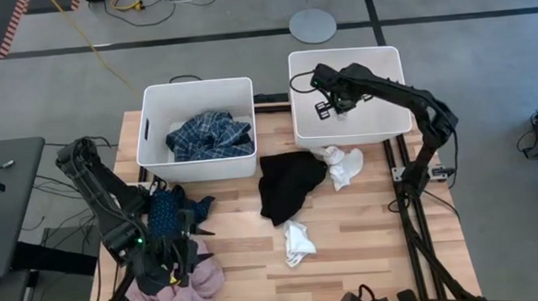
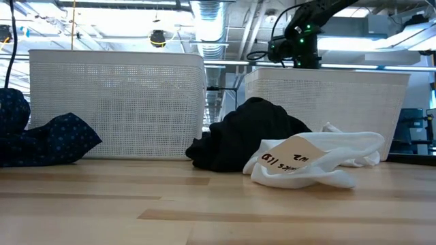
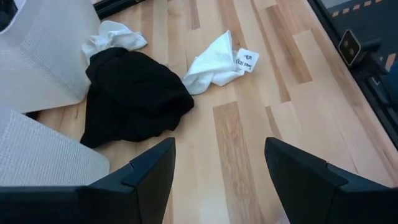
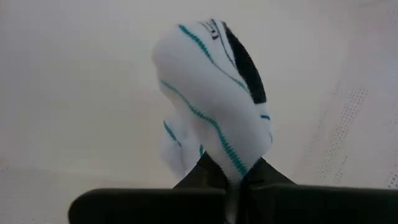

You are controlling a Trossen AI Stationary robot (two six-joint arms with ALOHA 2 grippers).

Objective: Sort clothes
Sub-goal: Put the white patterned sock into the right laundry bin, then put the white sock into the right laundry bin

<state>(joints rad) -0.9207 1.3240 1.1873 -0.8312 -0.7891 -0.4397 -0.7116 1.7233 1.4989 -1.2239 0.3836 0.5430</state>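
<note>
Left pincer [image 1: 169, 266] spread, lower left of high view, over pink garment [image 1: 180, 293] at worktop [image 1: 366, 247] near edge. Bare wood mid-frame beside white sock [image 1: 298, 241] and black garment [image 1: 289, 186]. Right pincer [image 1: 334, 104] pinching striped sock [image 4: 214, 112] over upper-right bin [image 1: 349, 132].

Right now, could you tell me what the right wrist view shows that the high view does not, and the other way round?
Only the right wrist view shows clearly what the right gripper is shut on: a white sock with teal stripes and a black patch.

Only the high view shows the layout: the blue plaid garment in the left bin, the black garment on the table, and the left gripper open near the pink garment.

Both show the right gripper over the right bin.
</note>
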